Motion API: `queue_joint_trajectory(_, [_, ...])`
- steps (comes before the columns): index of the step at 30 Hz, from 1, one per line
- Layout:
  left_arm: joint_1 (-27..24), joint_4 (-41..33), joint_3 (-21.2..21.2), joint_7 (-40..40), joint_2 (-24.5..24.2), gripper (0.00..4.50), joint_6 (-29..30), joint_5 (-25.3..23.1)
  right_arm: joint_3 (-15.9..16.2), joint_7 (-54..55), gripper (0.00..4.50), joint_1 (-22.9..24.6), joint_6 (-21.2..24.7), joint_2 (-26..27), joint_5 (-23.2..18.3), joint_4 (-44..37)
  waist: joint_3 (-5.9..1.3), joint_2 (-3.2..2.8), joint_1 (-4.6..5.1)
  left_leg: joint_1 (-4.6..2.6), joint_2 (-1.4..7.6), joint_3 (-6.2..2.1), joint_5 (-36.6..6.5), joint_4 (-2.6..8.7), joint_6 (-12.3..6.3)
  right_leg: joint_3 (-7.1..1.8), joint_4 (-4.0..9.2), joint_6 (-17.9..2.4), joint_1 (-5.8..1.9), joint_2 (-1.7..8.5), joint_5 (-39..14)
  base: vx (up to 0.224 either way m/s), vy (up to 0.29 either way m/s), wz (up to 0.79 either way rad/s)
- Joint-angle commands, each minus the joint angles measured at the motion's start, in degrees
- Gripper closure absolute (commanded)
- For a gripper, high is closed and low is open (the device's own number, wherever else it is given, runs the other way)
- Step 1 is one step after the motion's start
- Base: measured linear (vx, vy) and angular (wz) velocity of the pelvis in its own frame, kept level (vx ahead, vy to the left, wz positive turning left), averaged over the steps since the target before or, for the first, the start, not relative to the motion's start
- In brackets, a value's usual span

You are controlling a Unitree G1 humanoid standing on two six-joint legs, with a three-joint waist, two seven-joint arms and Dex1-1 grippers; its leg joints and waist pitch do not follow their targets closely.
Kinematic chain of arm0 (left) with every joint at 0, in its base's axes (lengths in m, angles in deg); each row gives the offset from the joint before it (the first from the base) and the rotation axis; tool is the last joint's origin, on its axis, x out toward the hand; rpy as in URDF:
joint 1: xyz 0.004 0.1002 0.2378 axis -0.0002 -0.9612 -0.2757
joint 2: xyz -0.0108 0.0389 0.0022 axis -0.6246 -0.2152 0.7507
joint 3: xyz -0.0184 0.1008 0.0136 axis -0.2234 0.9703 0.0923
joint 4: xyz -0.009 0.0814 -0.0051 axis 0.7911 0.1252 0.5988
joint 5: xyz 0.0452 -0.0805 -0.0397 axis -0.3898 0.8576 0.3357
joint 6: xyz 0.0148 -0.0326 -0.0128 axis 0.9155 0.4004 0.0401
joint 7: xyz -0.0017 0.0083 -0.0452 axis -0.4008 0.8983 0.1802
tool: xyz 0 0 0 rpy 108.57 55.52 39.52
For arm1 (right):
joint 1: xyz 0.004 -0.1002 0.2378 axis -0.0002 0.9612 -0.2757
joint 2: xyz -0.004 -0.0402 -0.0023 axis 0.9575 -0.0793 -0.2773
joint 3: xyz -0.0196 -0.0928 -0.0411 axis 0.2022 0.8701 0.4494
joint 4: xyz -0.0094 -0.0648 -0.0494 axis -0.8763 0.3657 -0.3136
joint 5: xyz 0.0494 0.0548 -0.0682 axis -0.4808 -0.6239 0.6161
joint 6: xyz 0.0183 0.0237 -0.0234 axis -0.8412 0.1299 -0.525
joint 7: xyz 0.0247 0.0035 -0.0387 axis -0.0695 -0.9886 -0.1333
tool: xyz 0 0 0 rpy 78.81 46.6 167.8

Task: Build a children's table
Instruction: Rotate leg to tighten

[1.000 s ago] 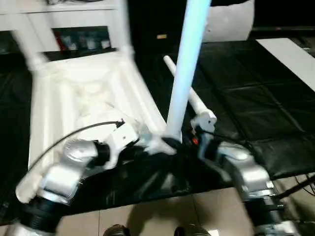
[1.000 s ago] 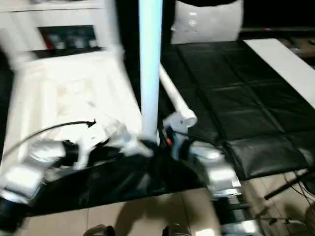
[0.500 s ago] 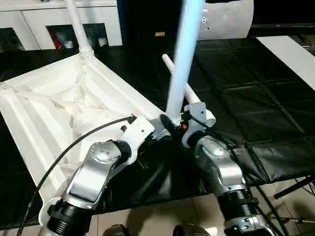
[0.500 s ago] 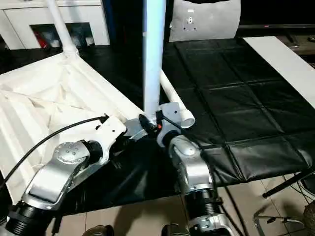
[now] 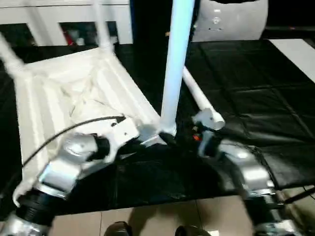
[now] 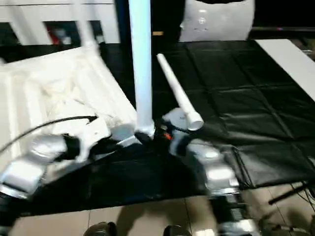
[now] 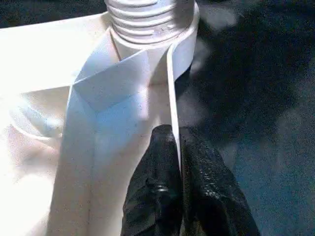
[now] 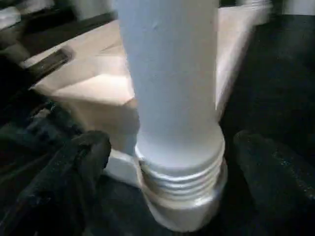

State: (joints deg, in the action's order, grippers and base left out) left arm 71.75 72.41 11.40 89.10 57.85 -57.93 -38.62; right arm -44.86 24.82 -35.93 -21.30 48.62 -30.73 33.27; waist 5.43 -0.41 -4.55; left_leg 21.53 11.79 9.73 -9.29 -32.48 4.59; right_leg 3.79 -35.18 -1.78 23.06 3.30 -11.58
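**Table top upturned, one leg standing in near corner socket**

Across the left half of the head view: white table top [image 5: 74, 98], ribbed underside up, lying on black mat [image 5: 246, 103]. Along the top edge, white cabinet [image 5: 69, 22]; at the upper right edge, flat white board [image 5: 298, 51].

Rising from centre to the top edge: upright leg [image 5: 174, 64], threaded base seated in the near corner socket [image 7: 152, 29]. Just right of it, flat on the mat, loose leg [image 5: 197, 98], open end toward the bottom of the frame.

Reaching in from lower left, silver left forearm [image 5: 69, 162] angled toward the socket; left gripper [image 7: 178, 167] pinched tight on the thin rim of the top beside the socket.

Coming up from lower right, right forearm [image 5: 241, 167]; right gripper [image 8: 172, 162] spread wide, black fingers [image 8: 83, 157] on either side of the upright leg's base, clear of it.
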Motion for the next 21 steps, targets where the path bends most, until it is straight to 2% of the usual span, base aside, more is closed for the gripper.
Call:
queue_joint_trajectory(1, [1.0, -0.6, 2.2, 5.7, -1.2, 4.5, -4.8, 1.5, 1.0, -4.1, 0.08, 0.2, 0.5, -1.7, -1.3, -1.8, -4.16, -0.81, 0.02, -0.95, 1.16, -0.23, -9.5, 3.0, -2.97, -2.95, 3.88, -11.4, -3.23, 3.94, -3.4, 0.0, 0.0, 0.0])
queue_joint_trajectory(6, [2.4, 3.0, 4.1, 15.3, -3.9, 4.5, -10.9, 4.1, 4.6, -15.1, 0.08, -1.6, 0.6, -8.0, -1.9, -1.5, -4.32, -0.7, -0.85, -1.05, 1.39, -0.07, -9.0, 2.9, -2.93, -2.95, 3.64, -12.3, -3.08, 3.97, -3.0, 0.0, 0.0, 0.0])
queue_joint_trajectory(9, [3.7, 5.5, 5.1, 18.6, -4.5, 4.5, -13.8, 4.4, 6.3, -18.8, 0.08, -2.7, -0.5, -9.7, -0.9, -0.7, -4.44, -0.66, -1.4, -1.12, 1.53, -0.04, -9.3, 2.83, -2.85, -2.94, 3.55, -12.2, -3.08, 4.11, -4.1, 0.0, 0.0, 0.0])
queue_joint_trajectory(10, [3.9, 5.7, 5.3, 18.8, -4.6, 4.5, -14.0, 4.3, 6.5, -19.1, 0.08, -2.9, -0.8, -9.8, -0.7, -0.6, -4.52, -0.36, -1.45, -1.15, 1.54, 0.0, -9.4, 2.81, -2.83, -2.94, 3.52, -12.3, -3.11, 4.13, -4.2, 0.0, 0.0, 0.0])
queue_joint_trajectory(11, [4.2, 6.2, 5.6, 19.2, -4.7, 4.5, -14.5, 4.0, 6.9, -19.5, 0.08, -3.1, -1.4, -10.0, -0.3, -0.4, -4.53, -0.45, -1.62, -1.09, 1.57, -0.05, -9.3, 2.83, -2.64, -2.97, 3.45, -12.3, -3.11, 4.27, -4.7, 0.0, 0.0, 0.0])
queue_joint_trajectory(16, [6.3, 9.7, 7.1, 22.5, -4.7, 4.5, -18.6, 3.1, 9.6, -22.9, 0.08, -5.1, -2.8, -10.8, 0.5, 1.1, -4.69, -0.26, -1.64, -0.97, 1.52, -0.1, -9.3, 2.73, -2.33, -2.93, 3.4, -12.0, -3.19, 4.31, -5.5, 0.0, 0.0, 0.0])
queue_joint_trajectory(17, [6.5, 9.9, 7.3, 22.8, -4.7, 4.5, -18.8, 3.0, 9.8, -23.4, 0.24, -5.3, -2.6, -10.8, 0.4, 1.3, -4.68, -0.2, -1.63, -0.87, 1.49, -0.11, -9.2, 2.73, -2.29, -2.92, 3.4, -12.0, -3.27, 4.34, -5.6, 0.0, 0.0, 0.0])
queue_joint_trajectory(20, [7.6, 11.9, 7.7, 23.3, -4.5, 4.5, -20.9, 2.5, 10.7, -25.2, 0.24, -6.3, -3.3, -11.4, 0.9, 2.4, -4.8, -0.14, -1.69, -0.87, 1.5, -0.08, -8.9, 2.59, -2.35, -2.93, 3.3, -12.2, -3.24, 4.35, -5.5, 0.0, 0.0, 0.0])
queue_joint_trajectory(21, [7.7, 12.3, 7.7, 23.3, -4.5, 4.5, -21.3, 2.4, 10.9, -25.5, 0.38, -6.4, -3.5, -11.5, 1.1, 2.7, -4.76, -0.13, -1.71, -0.85, 1.51, -0.1, -9.0, 2.6, -2.32, -2.92, 3.33, -12.2, -3.21, 4.33, -5.6, 0.0, 0.0, 0.0])
